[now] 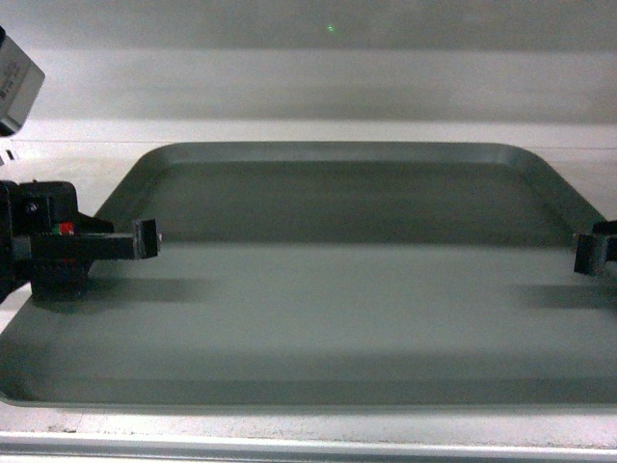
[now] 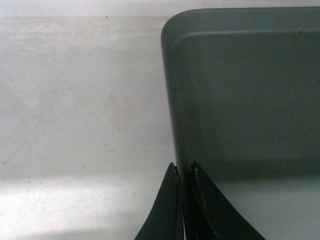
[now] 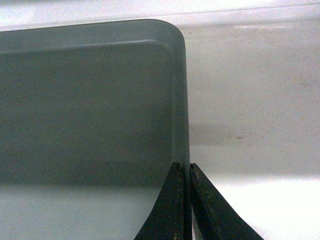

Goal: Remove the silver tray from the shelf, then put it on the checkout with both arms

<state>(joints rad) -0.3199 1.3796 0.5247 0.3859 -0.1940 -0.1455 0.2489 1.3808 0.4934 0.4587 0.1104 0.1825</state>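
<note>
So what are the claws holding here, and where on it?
The silver tray: left claw pinches its left rim, right claw its right rim.

pale back wall (image 1: pixel 386 77), dim light

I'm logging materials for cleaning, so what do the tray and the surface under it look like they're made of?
The tray looks like metal with a matte grey-silver finish: soft, dull reflections, thin pressed rim, rounded corners. Coated plastic cannot be ruled out. The shelf looks like white painted metal, smooth with small scuffs and specks, though the look leaves laminate open.
</note>
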